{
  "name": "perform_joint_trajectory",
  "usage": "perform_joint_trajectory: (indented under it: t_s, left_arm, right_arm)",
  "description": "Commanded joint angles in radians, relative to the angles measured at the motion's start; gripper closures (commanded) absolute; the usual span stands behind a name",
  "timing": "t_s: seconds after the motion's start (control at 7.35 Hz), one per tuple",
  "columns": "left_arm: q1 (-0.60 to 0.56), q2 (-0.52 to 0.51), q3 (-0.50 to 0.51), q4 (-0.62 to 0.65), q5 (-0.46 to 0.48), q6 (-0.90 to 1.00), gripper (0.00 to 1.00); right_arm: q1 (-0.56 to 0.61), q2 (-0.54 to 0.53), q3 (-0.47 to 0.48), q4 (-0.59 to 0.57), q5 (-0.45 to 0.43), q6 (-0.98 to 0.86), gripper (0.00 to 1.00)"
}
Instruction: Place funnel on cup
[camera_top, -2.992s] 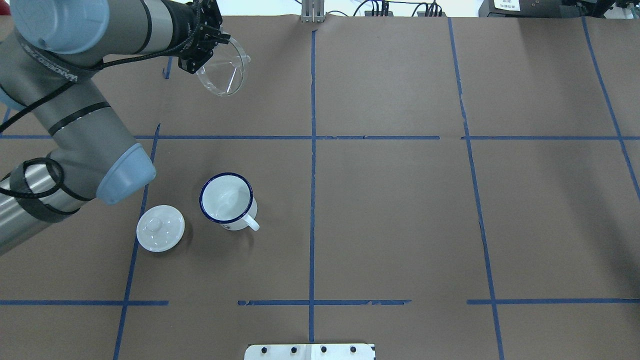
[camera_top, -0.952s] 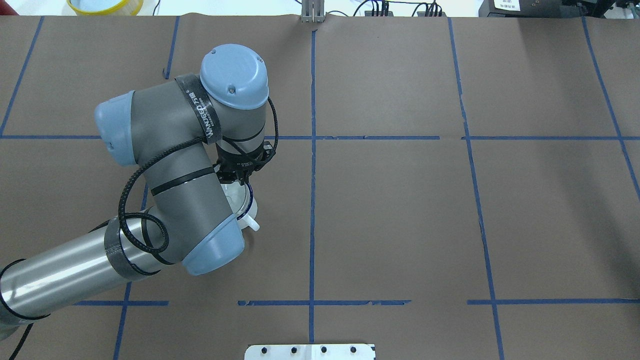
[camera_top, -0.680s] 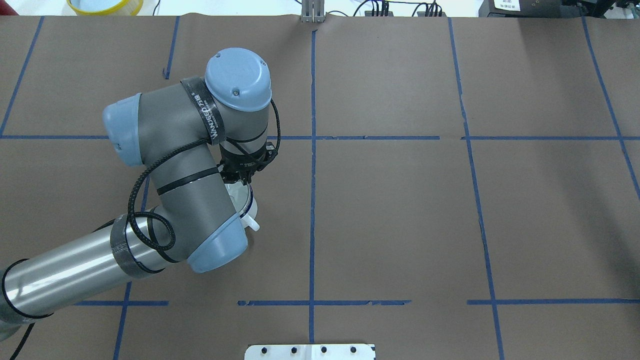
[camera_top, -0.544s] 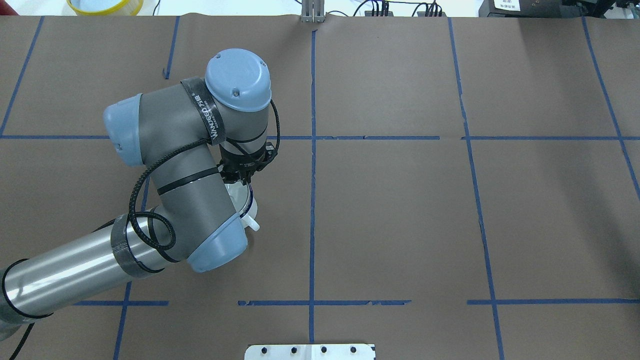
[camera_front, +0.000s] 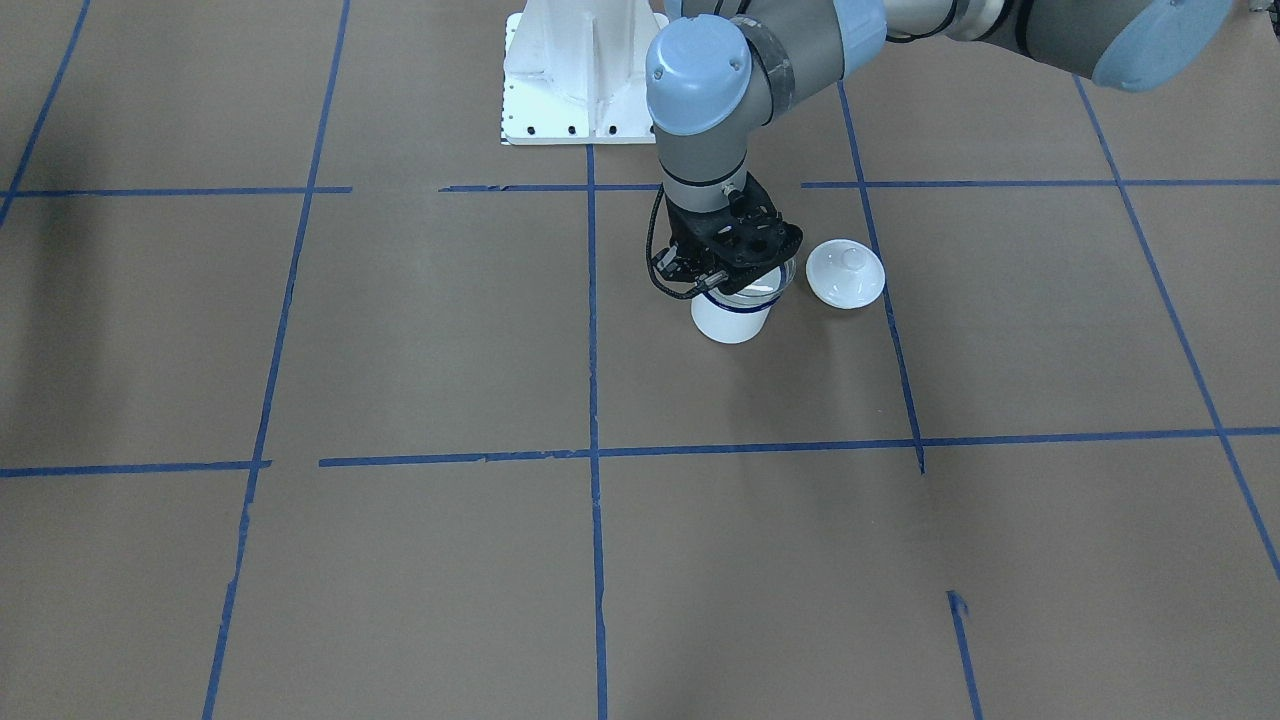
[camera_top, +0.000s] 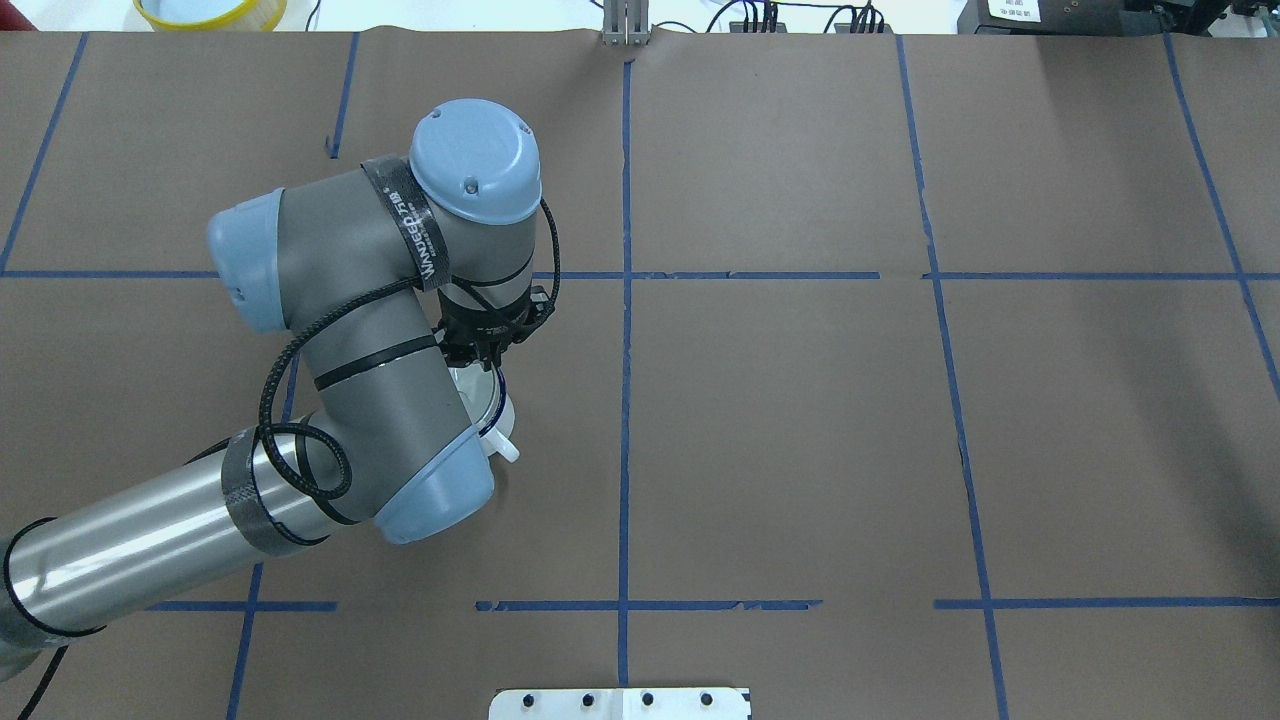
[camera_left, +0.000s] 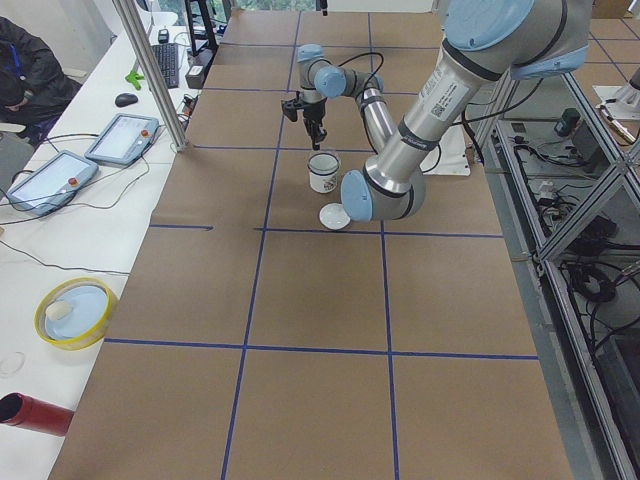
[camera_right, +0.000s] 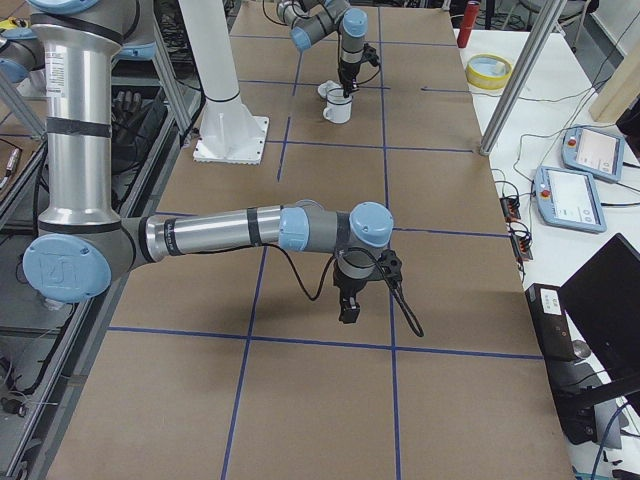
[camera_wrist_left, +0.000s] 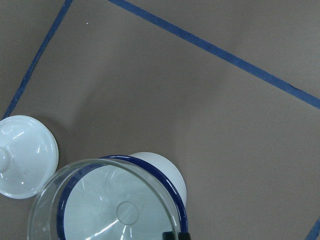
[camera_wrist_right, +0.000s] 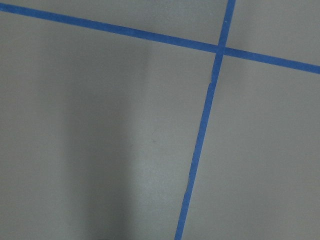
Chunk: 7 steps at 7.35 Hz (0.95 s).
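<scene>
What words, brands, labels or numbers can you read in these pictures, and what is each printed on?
"WANDEED", roughly, followed by characters too blurred to read: on the black strap round the left arm.
A white label at the top right corner of the overhead view: print too small to read.
The cup, funnel and lid show no readable text.

overhead and front views face each other, sharing the cup (camera_front: 733, 322).
</scene>
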Motion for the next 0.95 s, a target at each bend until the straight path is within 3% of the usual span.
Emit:
perform_joint_trajectory:
  t_s: [0.0, 0.14, 0.27, 0.68, 0.82]
  left_arm:
    - [-0.001, -0.002, -0.003, 0.0, 0.001, 0.001, 0.48]
    - [-0.001, 0.004, -0.018, -0.001, 0.003, 0.002, 0.18]
    - [-0.01, 0.015, -0.055, -0.018, 0.005, 0.004, 0.0]
    - [-0.164, 0.319, -0.38, -0.145, -0.009, 0.442, 0.0]
    - [-0.253, 0.403, -0.394, -0.176, -0.047, 0.616, 0.0]
  right_arm:
    - [0.0, 0.0, 0.0, 0.0, 0.0, 0.0, 0.0]
    - [0.0, 0.0, 0.0, 0.0, 0.0, 0.0, 0.0]
    - [0.0, 0.0, 0.0, 0.0, 0.0, 0.0, 0.0]
    - [0.0, 0.0, -0.001, 0.0, 0.0, 0.0, 0.0]
    - [0.0, 0.0, -0.002, 0.0, 0.0, 0.0, 0.0]
